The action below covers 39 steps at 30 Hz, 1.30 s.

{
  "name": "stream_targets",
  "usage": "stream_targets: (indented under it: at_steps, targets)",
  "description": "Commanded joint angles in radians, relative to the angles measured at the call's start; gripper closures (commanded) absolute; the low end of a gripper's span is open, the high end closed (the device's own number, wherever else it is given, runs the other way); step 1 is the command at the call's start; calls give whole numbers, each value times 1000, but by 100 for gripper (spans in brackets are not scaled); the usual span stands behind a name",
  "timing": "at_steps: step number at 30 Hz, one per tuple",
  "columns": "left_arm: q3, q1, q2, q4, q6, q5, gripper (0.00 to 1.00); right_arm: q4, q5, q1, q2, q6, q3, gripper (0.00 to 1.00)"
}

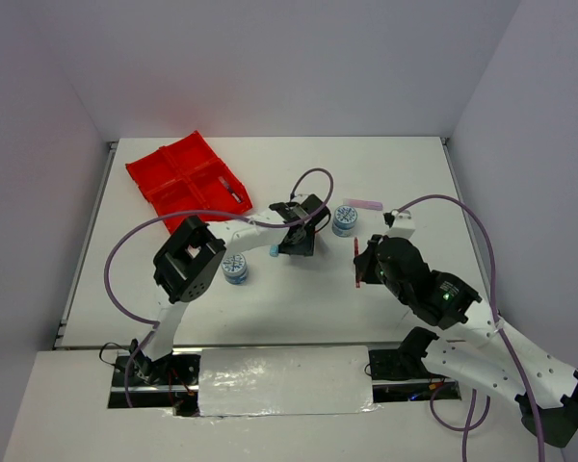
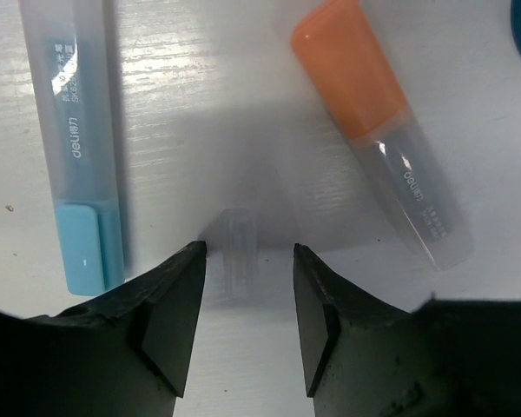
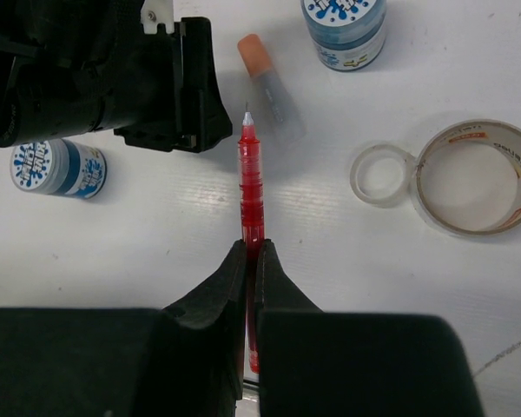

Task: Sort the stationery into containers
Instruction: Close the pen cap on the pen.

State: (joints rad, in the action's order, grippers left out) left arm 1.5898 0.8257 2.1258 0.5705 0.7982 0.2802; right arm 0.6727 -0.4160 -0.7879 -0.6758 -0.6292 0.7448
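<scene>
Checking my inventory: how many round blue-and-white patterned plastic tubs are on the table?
2. One blue-white tub stands beside the left arm; the other tub sits by the pink stick. Arms might hide more.

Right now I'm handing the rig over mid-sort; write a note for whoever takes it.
Left end effector: open, empty, low between the light-blue plastic stick and the orange-capped clear stick.
Right end effector: shut on the thin red pen.
Both round blue-white tubs, the clear tape ring and the pink stick lie on the white table, outside the red four-compartment plastic tray.
Done: none of these sorted.
To do: all go into the tray.
</scene>
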Motion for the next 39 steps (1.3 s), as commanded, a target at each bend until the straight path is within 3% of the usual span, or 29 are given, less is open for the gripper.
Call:
stream_targets:
  at_steps: [1, 4, 6, 13, 17, 26, 39]
  targets:
    - [-50, -23, 77, 55, -25, -15, 42, -50, 13, -5, -1, 16, 5, 100]
    - [-33, -30, 82, 60, -34, -3, 45, -55, 19, -5, -7, 17, 4, 100]
    - [-19, -31, 92, 71, -36, 5, 54, -58, 20, -5, -4, 17, 2, 100]
    - [-42, -30, 91, 68, -42, -6, 56, -55, 20, -5, 16, 16, -5, 100]
    - [-86, -30, 95, 5, -66, -74, 83, -65, 31, -5, 19, 20, -12, 100]
    - [-151, -30, 39, -31, -65, -93, 100, -120, 85, -5, 35, 42, -48, 100]
    - [-183, -25, -56, -18, -70, -4, 100, -160, 115, -5, 9, 45, -71, 100]
